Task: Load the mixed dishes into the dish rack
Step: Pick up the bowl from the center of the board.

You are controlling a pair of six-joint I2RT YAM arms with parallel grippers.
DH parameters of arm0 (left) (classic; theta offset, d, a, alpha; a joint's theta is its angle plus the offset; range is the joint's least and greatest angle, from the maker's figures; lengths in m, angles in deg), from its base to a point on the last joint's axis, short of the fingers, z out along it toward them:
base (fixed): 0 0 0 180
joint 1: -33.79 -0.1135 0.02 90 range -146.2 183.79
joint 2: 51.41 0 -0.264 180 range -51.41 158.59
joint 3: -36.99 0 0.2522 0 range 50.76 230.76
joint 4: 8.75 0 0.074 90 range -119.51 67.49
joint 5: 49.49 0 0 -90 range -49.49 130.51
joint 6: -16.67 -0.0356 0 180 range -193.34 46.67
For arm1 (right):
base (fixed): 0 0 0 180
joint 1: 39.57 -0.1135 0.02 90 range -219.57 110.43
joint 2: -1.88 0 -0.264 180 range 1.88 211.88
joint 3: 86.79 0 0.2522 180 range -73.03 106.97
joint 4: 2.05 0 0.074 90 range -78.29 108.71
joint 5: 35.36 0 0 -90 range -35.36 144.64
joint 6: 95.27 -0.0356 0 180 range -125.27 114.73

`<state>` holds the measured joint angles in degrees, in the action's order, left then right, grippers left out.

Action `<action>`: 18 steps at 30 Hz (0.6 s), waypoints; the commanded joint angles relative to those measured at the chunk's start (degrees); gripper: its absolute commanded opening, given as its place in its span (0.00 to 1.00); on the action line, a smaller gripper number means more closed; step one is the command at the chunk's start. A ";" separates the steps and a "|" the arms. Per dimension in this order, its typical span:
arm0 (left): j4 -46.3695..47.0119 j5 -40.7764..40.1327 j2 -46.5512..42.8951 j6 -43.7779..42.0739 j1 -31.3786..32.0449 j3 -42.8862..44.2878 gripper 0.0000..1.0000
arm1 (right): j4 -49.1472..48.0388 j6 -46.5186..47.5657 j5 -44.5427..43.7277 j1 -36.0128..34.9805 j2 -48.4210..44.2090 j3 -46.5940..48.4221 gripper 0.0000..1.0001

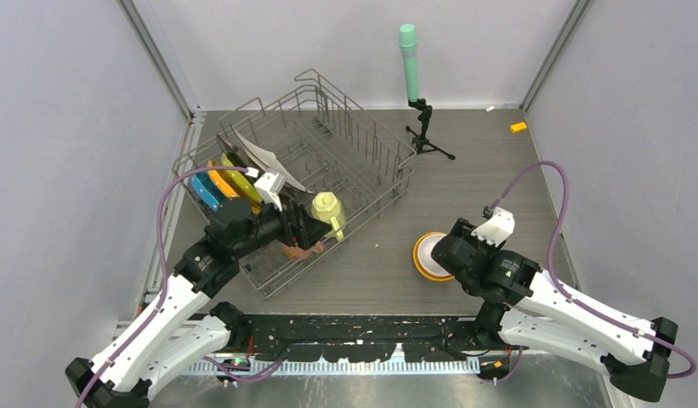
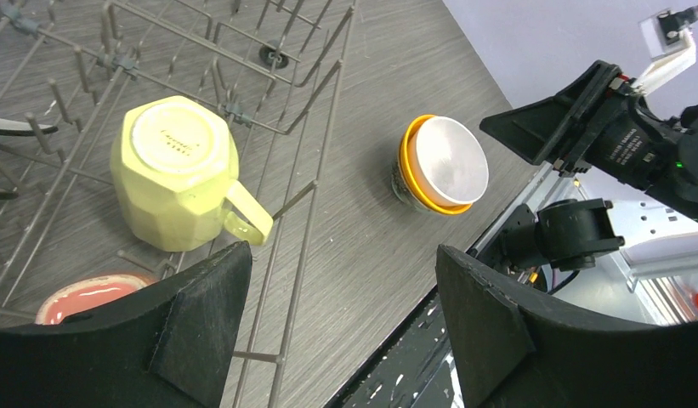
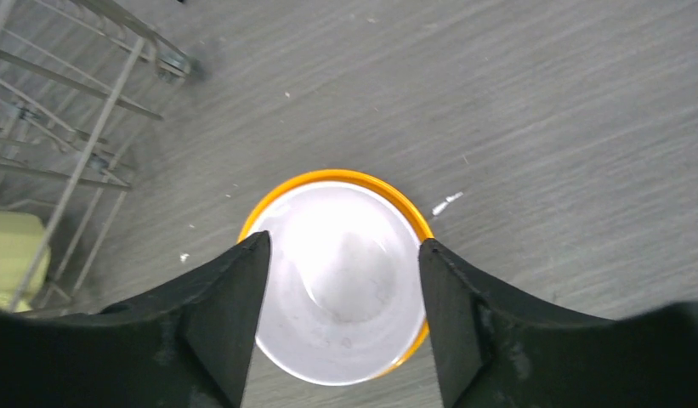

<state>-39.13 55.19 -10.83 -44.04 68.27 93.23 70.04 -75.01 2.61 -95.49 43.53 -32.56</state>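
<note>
The dish rack [image 1: 362,144] stands at the back left, with blue [image 1: 205,191], orange [image 1: 222,183] and yellow-green plates [image 1: 241,183] and a white square plate [image 1: 264,157] upright in it. A pale-yellow mug [image 2: 175,174] lies upside down in the rack's near corner, beside a pink mug [image 2: 94,293]. My left gripper [image 2: 343,293] hovers open and empty above them. A white bowl [image 3: 345,280] nests in an orange bowl [image 3: 345,176] on the table. My right gripper [image 3: 343,242] is open, one jaw on each side of the white bowl; contact is unclear.
A green-topped cylinder on a black tripod [image 1: 411,64] stands at the back, right of the rack. A small orange piece [image 1: 519,127] lies at the far right. The rack's wire wall [image 3: 73,161] is left of the bowls, and the table's front edge [image 2: 430,314] lies just below them.
</note>
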 commanded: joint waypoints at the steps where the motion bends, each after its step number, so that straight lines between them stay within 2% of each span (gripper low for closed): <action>1: 3.88 -1.68 0.04 -1.79 1.84 0.13 0.82 | 4.52 -7.04 0.71 -0.10 -2.84 -2.86 0.61; 5: 3.88 -2.59 -0.53 -1.70 1.96 -0.63 0.83 | 2.47 -3.42 3.15 -0.09 -5.80 -4.75 0.51; 8: 3.97 -2.95 -1.00 -1.24 1.95 -0.80 0.83 | 2.38 -3.74 3.83 -0.07 -7.63 -5.26 0.48; 13: 3.98 -3.18 -1.47 -0.96 1.94 -1.14 0.83 | 1.89 -4.13 4.57 -0.06 -7.58 -6.07 0.35; 18: 3.75 -3.78 -2.21 -0.57 1.93 -1.74 0.84 | 1.75 -5.92 5.27 -0.11 -5.37 -6.52 0.35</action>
<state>-38.50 52.46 -11.93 -44.41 70.07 91.99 73.25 -77.85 8.57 -95.49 36.49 -38.71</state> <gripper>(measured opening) 0.835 0.347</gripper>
